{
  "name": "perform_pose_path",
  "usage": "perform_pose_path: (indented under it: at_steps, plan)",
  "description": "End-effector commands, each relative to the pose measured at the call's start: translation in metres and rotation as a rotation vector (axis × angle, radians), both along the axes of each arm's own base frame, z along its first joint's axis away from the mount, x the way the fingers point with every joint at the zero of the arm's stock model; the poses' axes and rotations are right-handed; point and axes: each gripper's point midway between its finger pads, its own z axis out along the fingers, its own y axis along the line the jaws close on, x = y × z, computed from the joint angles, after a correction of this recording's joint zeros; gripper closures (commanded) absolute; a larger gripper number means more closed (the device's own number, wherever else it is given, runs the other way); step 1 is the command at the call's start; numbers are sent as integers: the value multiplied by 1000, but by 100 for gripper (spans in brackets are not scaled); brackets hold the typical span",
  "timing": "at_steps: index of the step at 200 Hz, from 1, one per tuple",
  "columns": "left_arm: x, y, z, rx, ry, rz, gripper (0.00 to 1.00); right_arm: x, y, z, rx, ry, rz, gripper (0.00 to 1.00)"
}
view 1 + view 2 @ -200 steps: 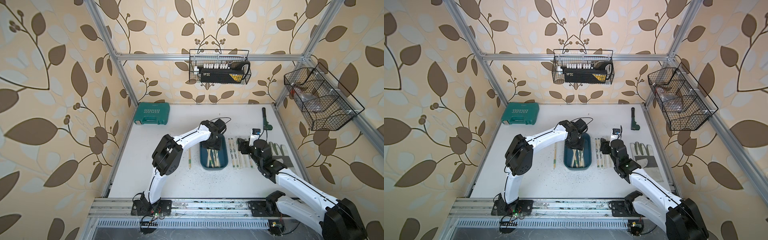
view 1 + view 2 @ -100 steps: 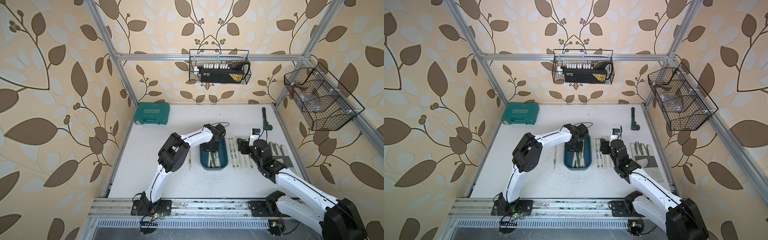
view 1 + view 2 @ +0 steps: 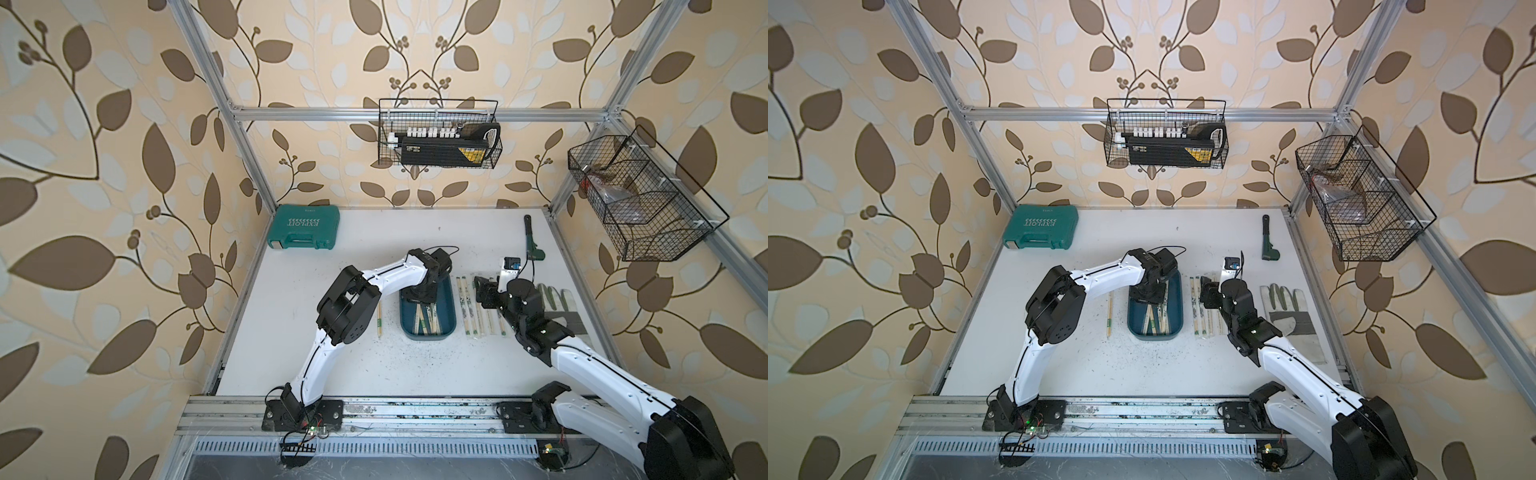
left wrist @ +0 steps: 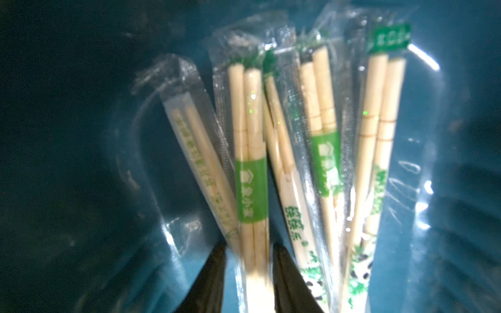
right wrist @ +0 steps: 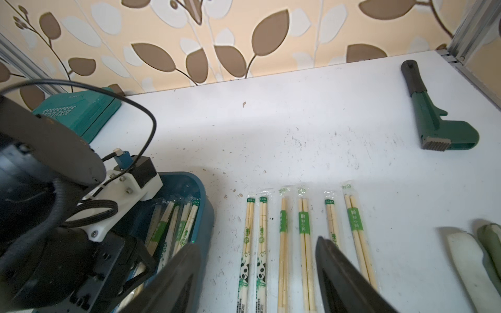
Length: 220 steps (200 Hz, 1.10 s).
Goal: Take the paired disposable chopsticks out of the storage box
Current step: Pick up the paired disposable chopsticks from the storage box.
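The paired disposable chopsticks (image 3: 426, 321) lie in the storage box (image 3: 430, 336) at frame centre, long axes running lower-to-upper in both top views. Only the left wrist view shows how the left gripper (image 4: 250, 252) stands — narrow, clamping one green-banded pair. The right gripper (image 5: 257, 244) — wide, empty, above the row of pairs (image 5: 282, 230).

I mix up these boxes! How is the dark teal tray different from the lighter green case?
The dark teal plastic tray is open, showing wrapped bamboo chopsticks; the lighter green tool case is shut, with a handle. The tray lies mid-table under the left gripper; the case sits in a far corner. Both are rectangular, on the white table.
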Motion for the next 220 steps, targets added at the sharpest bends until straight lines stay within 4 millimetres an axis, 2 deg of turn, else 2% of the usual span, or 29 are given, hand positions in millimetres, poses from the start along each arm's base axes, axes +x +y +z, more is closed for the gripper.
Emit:
perform_pose_path:
  at_steps: [1,18,35,54,70,76,112,138,154,173,185,220]
  plan:
    - [6,5,29,-8,-48,11,66,4,3,9,6,-15,12,30]
    - [5,4,28,-12,-41,11,77,4,4,8,4,-12,15,30]
    - [5,5,28,-7,-41,12,78,4,4,8,5,-11,14,30]
    - [5,4,33,-5,-51,8,75,4,4,8,7,-12,15,30]
    - [5,3,37,-4,-59,4,64,4,4,8,7,-13,16,30]
    - [5,3,38,-6,-60,3,63,4,4,8,7,-10,17,30]
    - [4,2,40,-4,-56,-1,81,4,5,8,7,-11,19,30]
    - [4,1,45,-2,-68,-9,82,4,5,9,9,-12,20,30]
    - [5,1,45,0,-69,-12,88,5,5,9,9,-12,19,30]
    - [4,-1,43,-2,-62,-16,86,5,5,9,8,-13,18,30]
    - [4,-1,42,-2,-59,-21,100,4,4,8,7,-12,17,30]
    - [7,-1,50,-6,-76,-22,100,5,4,8,6,-10,16,30]
